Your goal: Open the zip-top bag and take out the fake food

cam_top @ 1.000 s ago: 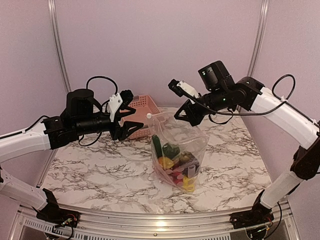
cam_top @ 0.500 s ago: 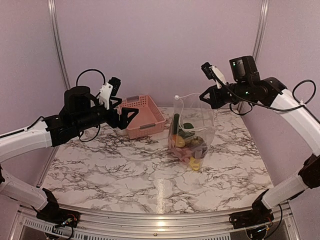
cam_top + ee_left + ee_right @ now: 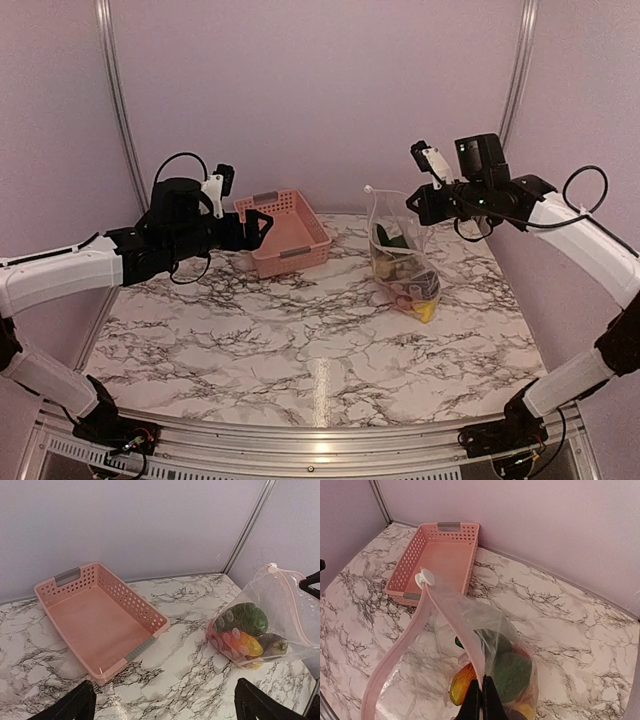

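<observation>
The clear zip-top bag (image 3: 400, 250) hangs at the right of the table, its mouth open and its bottom resting on the marble. My right gripper (image 3: 420, 200) is shut on the bag's pink zip strip (image 3: 450, 615) and holds it up. Inside lies the fake food (image 3: 408, 278): a dark green fruit (image 3: 512, 672), an orange-yellow piece (image 3: 462, 685) and red pieces (image 3: 227, 642). The bag also shows in the left wrist view (image 3: 270, 615). My left gripper (image 3: 255, 228) is open and empty, in the air beside the pink basket, far left of the bag.
An empty pink slotted basket (image 3: 285, 232) stands at the back centre-left, also in the left wrist view (image 3: 100, 617) and right wrist view (image 3: 440, 560). Metal frame posts (image 3: 115, 90) stand at the back corners. The table is white marble (image 3: 300, 340).
My right gripper has carried the bag to the right and back, away from the table's middle. My left gripper has opened wider beside the basket.
</observation>
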